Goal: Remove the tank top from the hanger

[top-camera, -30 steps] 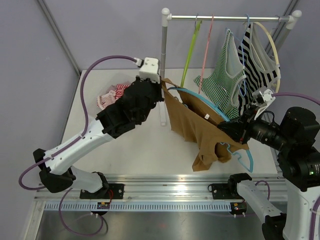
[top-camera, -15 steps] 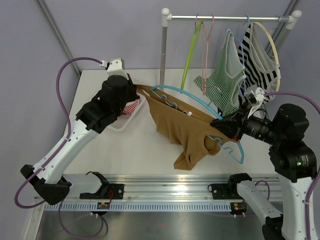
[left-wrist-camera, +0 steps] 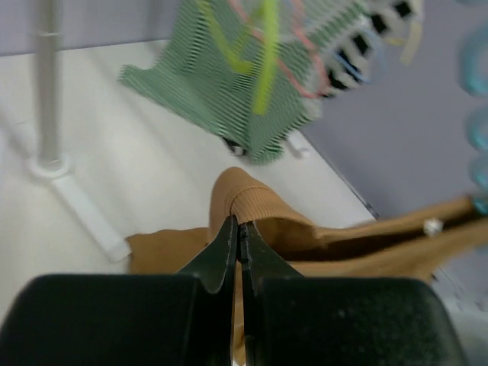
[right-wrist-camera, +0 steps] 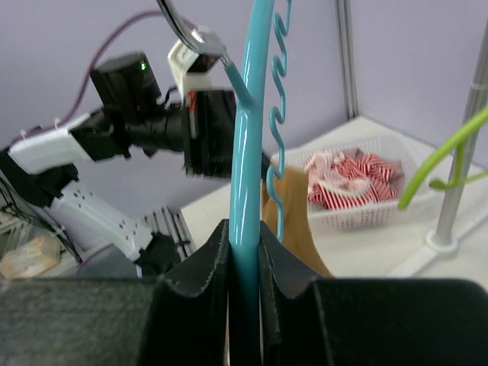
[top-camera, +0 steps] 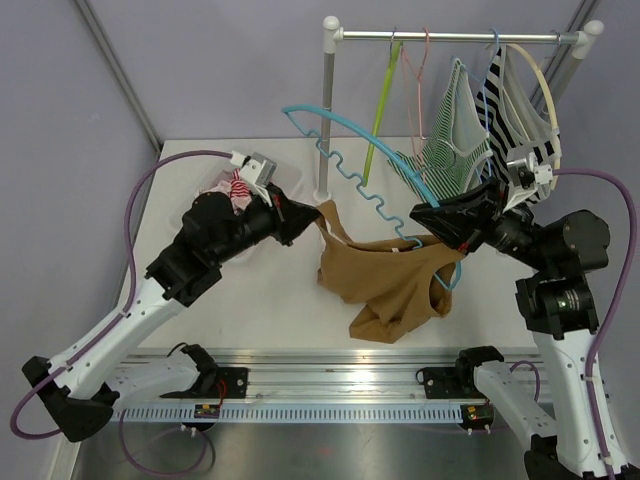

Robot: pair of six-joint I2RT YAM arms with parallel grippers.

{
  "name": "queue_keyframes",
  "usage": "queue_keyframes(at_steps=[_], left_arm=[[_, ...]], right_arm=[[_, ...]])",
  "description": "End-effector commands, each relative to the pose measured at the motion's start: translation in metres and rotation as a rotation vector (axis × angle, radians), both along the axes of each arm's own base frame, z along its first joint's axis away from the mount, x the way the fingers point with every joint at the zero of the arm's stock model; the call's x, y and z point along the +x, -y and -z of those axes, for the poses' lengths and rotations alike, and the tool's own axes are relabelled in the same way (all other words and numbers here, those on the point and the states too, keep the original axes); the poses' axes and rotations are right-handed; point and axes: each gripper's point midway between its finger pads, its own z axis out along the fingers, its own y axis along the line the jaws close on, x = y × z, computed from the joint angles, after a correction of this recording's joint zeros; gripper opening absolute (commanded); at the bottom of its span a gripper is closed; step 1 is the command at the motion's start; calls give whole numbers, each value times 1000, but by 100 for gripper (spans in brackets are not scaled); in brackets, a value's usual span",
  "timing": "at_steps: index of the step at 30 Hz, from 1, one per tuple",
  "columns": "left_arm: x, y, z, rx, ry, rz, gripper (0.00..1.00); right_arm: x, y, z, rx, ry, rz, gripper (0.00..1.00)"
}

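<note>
**Left hand** [left-wrist-camera: 238, 229]: jaws pinched fully together on a folded strap of the brown ribbed tank top [top-camera: 385, 285].

**Right hand** [right-wrist-camera: 244, 252]: jaws clamped narrowly on the shaft of the light-blue plastic hanger [top-camera: 345, 160], which is held tilted with one shoulder end high and to the left.

**Tank top:** slung between both hands over the white surface [top-camera: 270, 290], its right side draped on the hanger's lower end. It carries a small white tag [left-wrist-camera: 433, 226]; the writing is illegible.

**Beyond:**
- white mesh basket [right-wrist-camera: 366, 217] holding red-and-white striped cloth
- clothes rack [top-camera: 450, 36] carrying a green-striped tank top [top-camera: 440, 165], a black-and-white striped top [top-camera: 520, 125] and a lime hanger [top-camera: 380, 100]
</note>
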Motion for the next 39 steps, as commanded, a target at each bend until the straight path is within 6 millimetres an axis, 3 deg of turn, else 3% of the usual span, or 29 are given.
queue_keyframes(at_steps=[1,4,8,10,15,18,19,20,21,22,23,24,27,31,36,39], left_arm=[[-58,45,-36,-64,205,369,0],[-88,67,-21,-10,232,494,0],[-98,77,1,34,233,518,0],[-84,75,21,84,190,435,0],[-28,41,72,275,34,64,0],[-12,19,88,328,-27,-95,1],[-10,15,89,330,-37,-124,3],[-8,8,92,341,-59,-163,6],[-8,5,92,341,-68,-174,21],[-9,3,91,339,-76,-183,25],[-11,2,90,344,-83,-181,30],[-12,1,89,348,-85,-178,44],[-15,-8,79,353,-98,-192,62],[-19,-30,66,364,-104,-257,99],[-27,-63,51,390,-102,-326,99],[-31,-77,50,416,-98,-350,99]], right_arm=[[-11,-3,-54,134,215,-57,0],[-2,-5,-53,171,214,-72,0],[13,-1,-56,210,229,-17,0],[30,10,-57,229,210,104,0],[31,39,-63,175,195,342,0],[39,65,-48,121,59,528,0],[48,82,-32,98,-20,640,0],[45,90,-36,93,-25,686,0],[45,98,-32,82,-48,730,0],[48,109,-24,58,-100,802,0],[49,113,-22,42,-118,823,0],[51,116,-17,12,-130,840,0],[57,122,-12,-35,-168,877,0],[71,127,-13,-83,-188,915,0],[98,124,-13,-122,-197,917,0],[126,120,-18,-140,-184,918,0]])
